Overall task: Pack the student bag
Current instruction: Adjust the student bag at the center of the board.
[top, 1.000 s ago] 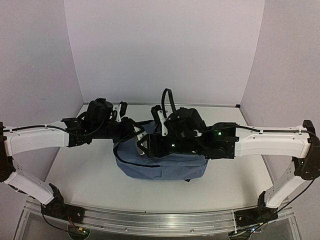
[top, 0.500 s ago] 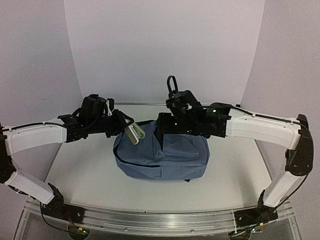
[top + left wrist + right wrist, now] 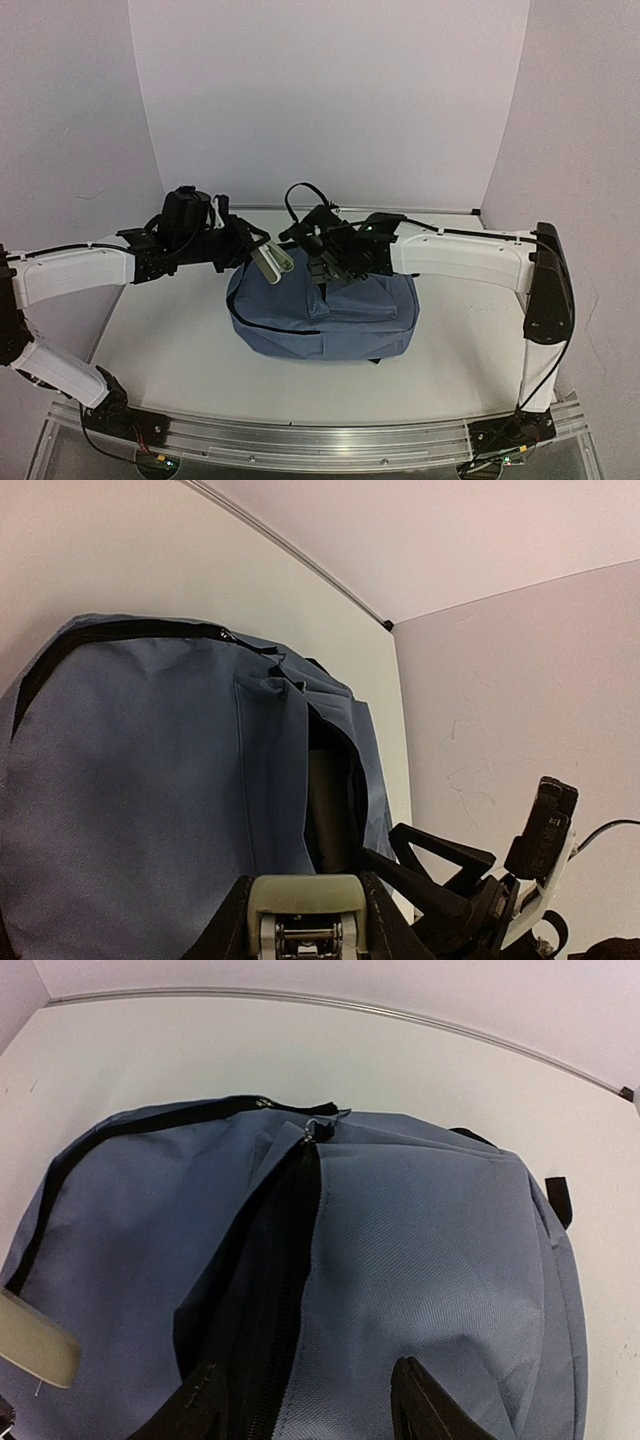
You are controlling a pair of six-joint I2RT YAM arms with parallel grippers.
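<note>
Pale lilac walls (image 3: 330,90); white tabletop (image 3: 170,350); aluminium rail (image 3: 300,435) at near edge.

You're getting one way into the student bag (image 3: 420,1260): its zip mouth (image 3: 268,1295) is gaping as a narrow dark slot across the top. The right gripper (image 3: 305,1400) is hanging over the near end of that slot with jaws apart. The left gripper (image 3: 272,263) is crowding the bag's left shoulder. Bare table (image 3: 170,340) is lying open left, right and in front of the bag.
</note>
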